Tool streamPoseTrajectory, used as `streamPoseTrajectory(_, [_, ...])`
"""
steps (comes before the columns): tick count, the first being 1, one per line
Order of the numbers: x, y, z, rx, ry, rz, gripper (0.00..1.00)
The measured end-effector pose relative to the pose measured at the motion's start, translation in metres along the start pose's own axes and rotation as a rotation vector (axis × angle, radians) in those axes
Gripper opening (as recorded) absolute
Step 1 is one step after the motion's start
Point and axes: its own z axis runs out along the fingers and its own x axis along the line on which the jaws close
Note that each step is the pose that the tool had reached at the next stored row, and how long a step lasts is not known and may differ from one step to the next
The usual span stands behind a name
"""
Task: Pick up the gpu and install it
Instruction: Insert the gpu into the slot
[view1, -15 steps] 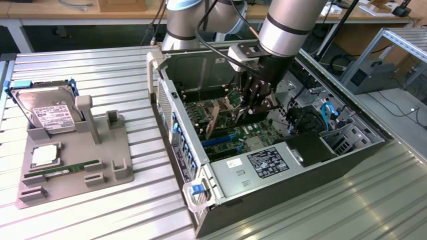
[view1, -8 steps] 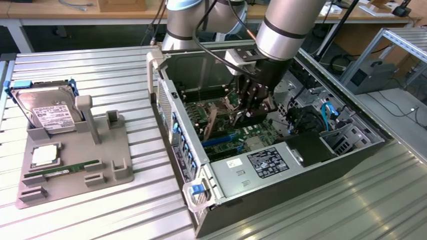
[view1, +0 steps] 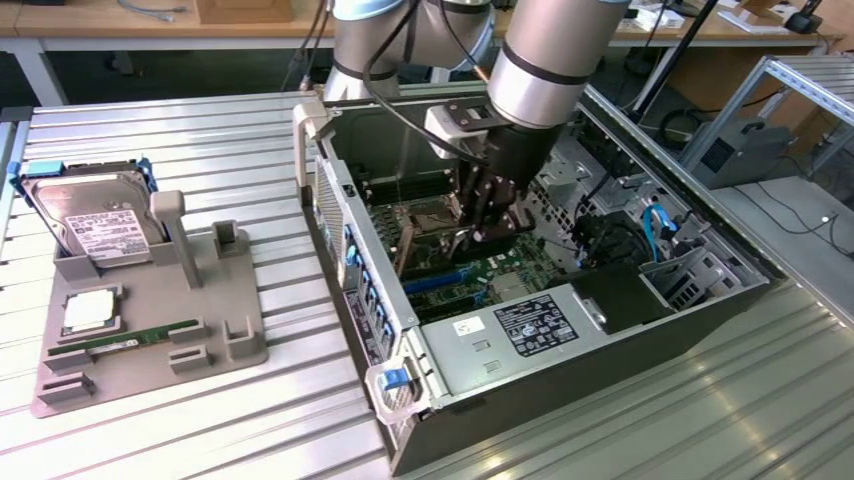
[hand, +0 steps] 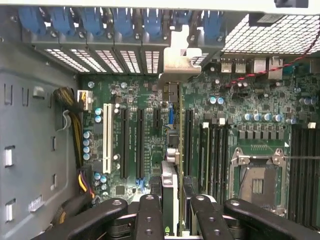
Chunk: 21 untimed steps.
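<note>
My gripper (view1: 483, 232) reaches down inside the open computer case (view1: 350, 250), over the green motherboard (view1: 447, 270). It is shut on the gpu (hand: 170, 180), a slim dark card seen edge-on between the two black fingers (hand: 150, 215). The card's pale metal end bracket (hand: 178, 60) stands at the case's rear slot openings, beside the blue slot clips (hand: 115, 22). The card's lower edge lies along the black expansion slots (hand: 140, 145) on the motherboard (hand: 235, 100); whether it is seated I cannot tell. In the exterior view the gpu (view1: 497, 243) shows as a dark piece under the fingers.
A grey parts stand (view1: 147, 330) on the exterior view's left holds a silver hard drive (view1: 100, 225), a green RAM stick (view1: 127, 341) and a square chip (view1: 88, 312). The power supply (view1: 534, 325) and drive cages (view1: 681, 270) crowd the case. Yellow cables (hand: 75, 130) run along its inner wall.
</note>
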Motion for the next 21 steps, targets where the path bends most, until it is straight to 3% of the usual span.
streamPoseTrajectory(5, [0.000, 0.0093, 0.0134, -0.0001, 0.0075, 0.000, 0.27])
streamPoseTrajectory(9, [-0.003, 0.0104, 0.0189, -0.0003, 0.0130, 0.000, 0.27])
streamPoseTrajectory(13, [-0.006, 0.0191, 0.0223, -0.0002, 0.0135, 0.001, 0.27])
streamPoseTrajectory(21, [-0.008, 0.0202, 0.0249, -0.0002, 0.0139, 0.001, 0.27])
